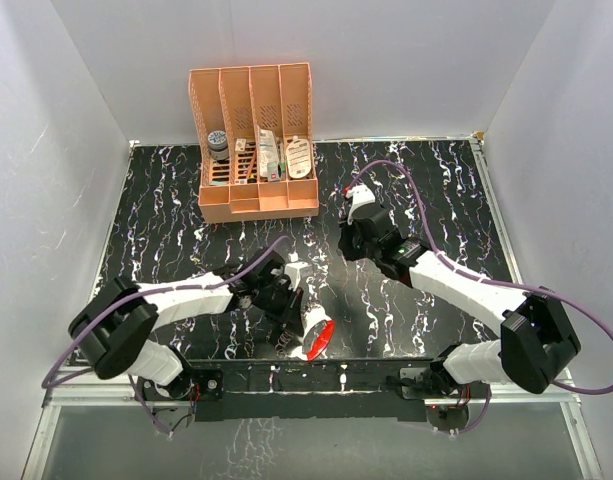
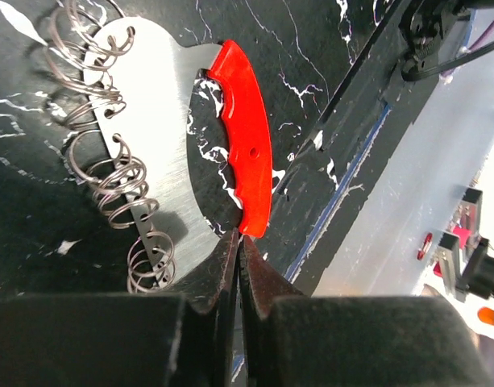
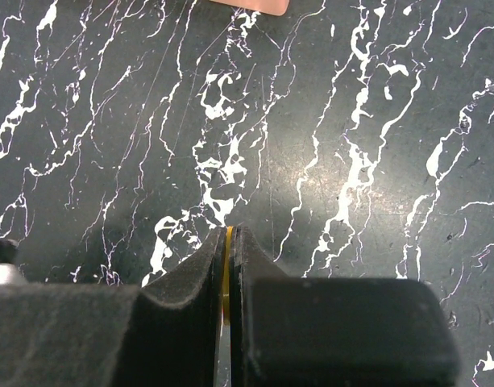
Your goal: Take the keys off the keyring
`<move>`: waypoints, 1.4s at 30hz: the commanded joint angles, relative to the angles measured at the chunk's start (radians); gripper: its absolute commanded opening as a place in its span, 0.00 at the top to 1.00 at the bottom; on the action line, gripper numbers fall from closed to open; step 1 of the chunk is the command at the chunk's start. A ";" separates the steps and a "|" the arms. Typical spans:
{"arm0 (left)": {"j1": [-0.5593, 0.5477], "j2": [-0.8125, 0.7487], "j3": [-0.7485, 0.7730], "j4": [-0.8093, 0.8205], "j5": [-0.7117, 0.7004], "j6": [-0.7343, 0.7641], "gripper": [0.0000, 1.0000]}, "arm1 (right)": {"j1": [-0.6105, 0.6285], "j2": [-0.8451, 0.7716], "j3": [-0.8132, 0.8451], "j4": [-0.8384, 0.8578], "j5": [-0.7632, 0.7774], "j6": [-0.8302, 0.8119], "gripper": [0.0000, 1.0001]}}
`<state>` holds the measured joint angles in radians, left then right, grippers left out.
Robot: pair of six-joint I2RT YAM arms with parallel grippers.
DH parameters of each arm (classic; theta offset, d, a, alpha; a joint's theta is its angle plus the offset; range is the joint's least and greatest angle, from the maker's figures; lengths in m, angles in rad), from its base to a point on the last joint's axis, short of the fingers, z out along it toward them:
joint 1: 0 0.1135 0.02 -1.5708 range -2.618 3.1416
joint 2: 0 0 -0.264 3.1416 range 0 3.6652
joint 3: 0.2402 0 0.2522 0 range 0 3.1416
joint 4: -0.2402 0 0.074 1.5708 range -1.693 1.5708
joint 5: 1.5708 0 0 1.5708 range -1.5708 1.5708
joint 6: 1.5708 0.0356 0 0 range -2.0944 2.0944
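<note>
readable text: none | orange rack [image 1: 256,208], far side of tabletop: packets [image 1: 271,155] inside carry print, too small to make out | keyring tag [image 2: 162,121], near edge: metal and red faces, nothing legible | wrist views: nothing legible

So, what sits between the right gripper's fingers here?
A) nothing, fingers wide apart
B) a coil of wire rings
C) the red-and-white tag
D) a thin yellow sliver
D: in the right wrist view a yellow key piece shows in the slit of the closed right gripper; the red-and-white tag is at the left gripper.
</note>
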<state>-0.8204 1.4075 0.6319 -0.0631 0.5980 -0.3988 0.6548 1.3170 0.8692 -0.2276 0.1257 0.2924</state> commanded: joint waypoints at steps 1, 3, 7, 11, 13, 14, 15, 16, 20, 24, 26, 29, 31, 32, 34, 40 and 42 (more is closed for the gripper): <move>-0.003 0.072 0.045 -0.003 0.152 0.009 0.97 | -0.021 0.000 0.000 0.067 0.006 0.020 1.00; -0.001 0.098 0.036 0.035 0.177 0.000 0.97 | -0.030 0.004 0.000 0.068 0.003 0.024 1.00; 0.007 0.174 0.082 -0.001 0.159 0.028 0.95 | -0.043 0.009 -0.003 0.064 -0.006 0.030 1.00; 0.007 0.269 0.140 -0.085 0.090 0.102 0.96 | -0.048 0.016 0.008 0.042 -0.004 0.034 1.00; 0.010 0.296 0.155 -0.096 0.054 0.114 0.97 | -0.049 0.016 0.002 0.045 0.005 0.033 1.00; 0.016 0.306 0.165 -0.107 0.033 0.118 0.97 | -0.050 0.018 -0.001 0.044 0.009 0.033 1.00; 0.024 0.315 0.172 -0.114 0.013 0.119 0.98 | -0.052 0.022 -0.004 0.042 0.013 0.034 1.00; 0.034 0.323 0.177 -0.119 -0.010 0.120 0.98 | -0.053 0.029 -0.007 0.042 0.013 0.035 1.00; 0.103 0.350 0.196 -0.130 -0.060 0.115 0.98 | -0.061 0.041 -0.021 0.056 0.010 0.044 1.00; 0.168 0.389 0.268 -0.109 -0.107 0.128 0.98 | -0.069 0.068 -0.029 0.085 0.001 0.048 1.00; 0.185 0.427 0.326 -0.099 -0.135 0.138 0.98 | -0.078 0.092 -0.030 0.099 -0.008 0.048 1.00; 0.205 0.486 0.407 -0.074 -0.166 0.148 0.98 | -0.087 0.123 -0.034 0.116 -0.037 0.048 1.00; 0.218 0.520 0.452 -0.065 -0.183 0.147 0.99 | -0.092 0.137 -0.041 0.129 -0.046 0.047 1.00; 0.224 0.531 0.468 -0.065 -0.189 0.147 0.98 | -0.093 0.142 -0.047 0.131 -0.035 0.047 1.00; 0.235 0.541 0.492 -0.080 -0.210 0.157 0.99 | -0.107 0.145 -0.059 0.141 -0.013 0.050 1.00; 0.249 0.487 0.470 -0.105 -0.239 0.181 0.98 | -0.168 0.178 -0.084 0.188 -0.029 0.051 0.91; 0.249 0.454 0.456 -0.098 -0.227 0.184 0.97 | -0.176 0.198 -0.081 0.201 -0.038 0.051 0.81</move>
<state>-0.5831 1.9190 1.1248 -0.0914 0.4629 -0.2565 0.5026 1.4895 0.7868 -0.1223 0.0963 0.3344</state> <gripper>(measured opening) 0.023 0.119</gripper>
